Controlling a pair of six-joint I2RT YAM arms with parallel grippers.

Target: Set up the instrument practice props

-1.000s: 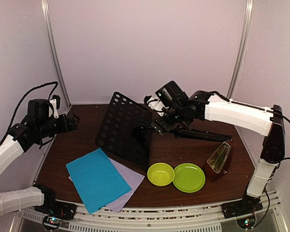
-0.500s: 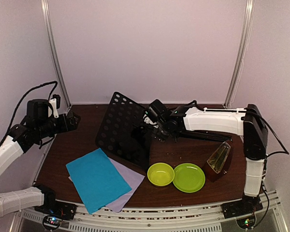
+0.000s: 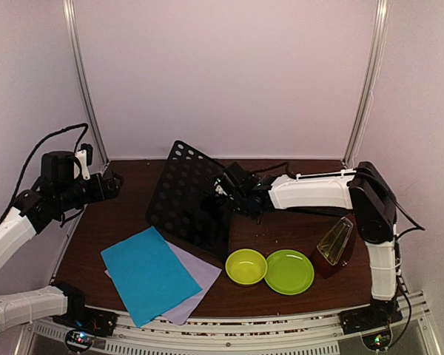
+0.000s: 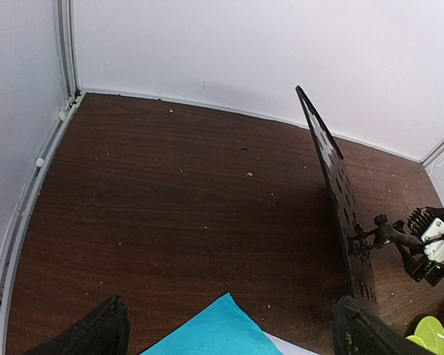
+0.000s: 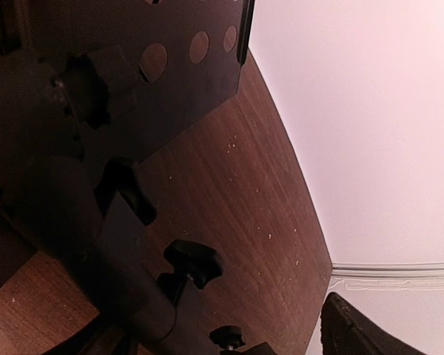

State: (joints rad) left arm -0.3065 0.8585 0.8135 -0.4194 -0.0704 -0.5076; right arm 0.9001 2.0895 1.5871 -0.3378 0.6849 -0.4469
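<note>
At the middle of the overhead view, one black perforated music stand [image 3: 189,196] is leaning, panel tilted. Below it, at lower left, two sheets are lying overlapped, the cyan sheet [image 3: 148,274] on the lilac sheet [image 3: 201,272]. One brown pyramid metronome [image 3: 334,242] is standing at right, beside one green plate [image 3: 289,271] and one green bowl [image 3: 246,266]. I am holding my right gripper [image 3: 223,194] behind the panel, fingers [image 5: 355,325] apart. My left gripper [image 3: 112,183] is hanging wide open at far left.

Left arm [image 3: 11,229]: raised at the left side, elbow bent, wrist turned inward. Left claw [image 3: 109,183]: level, pointing right, jaws spread fully wide. Right arm [image 3: 311,191]: upper link upright, forearm stretched level to the left. Right claw [image 3: 223,189]: low at centre, jaws apart.
</note>
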